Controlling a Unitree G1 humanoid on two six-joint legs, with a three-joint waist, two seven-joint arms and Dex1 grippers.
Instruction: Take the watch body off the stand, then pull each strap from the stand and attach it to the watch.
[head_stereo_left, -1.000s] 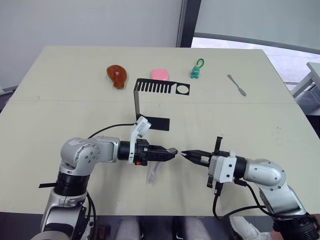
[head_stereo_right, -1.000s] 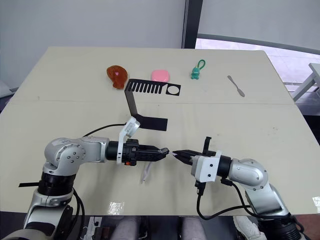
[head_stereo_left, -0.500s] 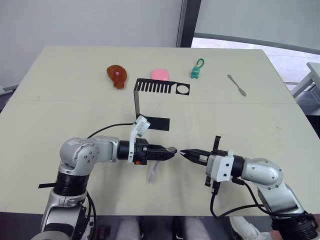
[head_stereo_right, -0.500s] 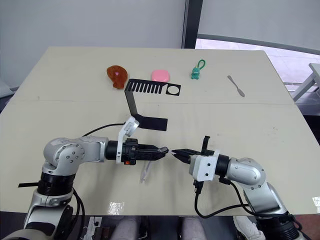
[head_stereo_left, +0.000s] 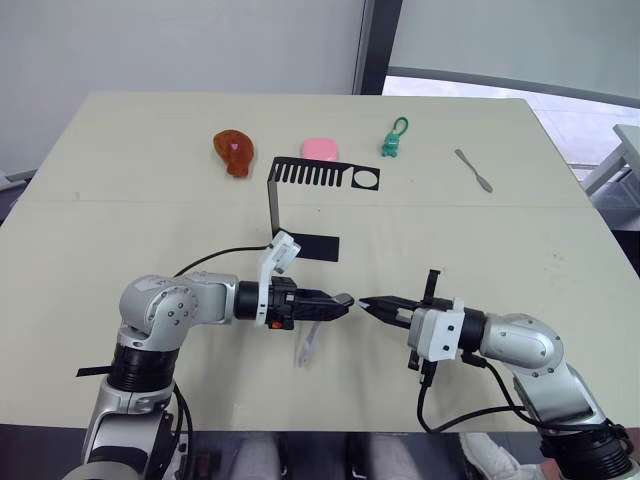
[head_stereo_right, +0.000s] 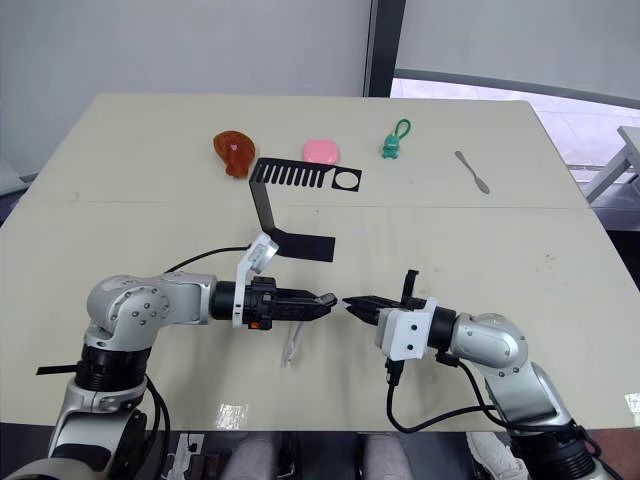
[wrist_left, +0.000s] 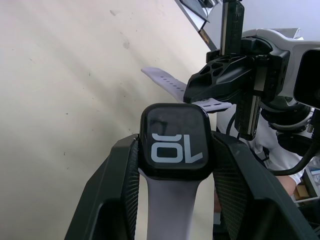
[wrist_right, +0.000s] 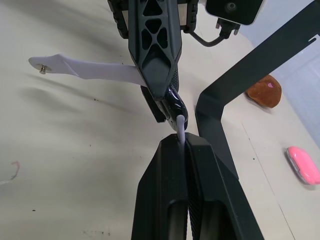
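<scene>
Both grippers nearly meet tip to tip over the near middle of the table (head_stereo_left: 520, 210). The left gripper (head_stereo_left: 340, 301) is clamped on the watch body (wrist_left: 175, 141): its two fingers (wrist_left: 124, 180) press the case from either side, screen facing the wrist camera with pale digits on it. One strap (wrist_right: 90, 70) is already on the watch and hangs down from the case toward the tabletop; in the head views it shows as a pale strip (head_stereo_left: 306, 346) just below the left gripper.

The right gripper (head_stereo_left: 368, 305) has its fingers (wrist_right: 170, 190) pinched together on the second strap (wrist_right: 180, 125), with just a short pale end poking out between the tips. That end is at the edge of the watch case; I can't tell whether it's seated in the slot.

The stand (head_stereo_left: 290, 205) is back toward the table's middle, well apart from both grippers, with bare comb slots. Along the far edge sit a brown drumstick toy (head_stereo_left: 233, 152), a pink block (head_stereo_left: 319, 149), a green keychain figure (head_stereo_left: 393, 140) and a grey spatula (head_stereo_left: 472, 170).
</scene>
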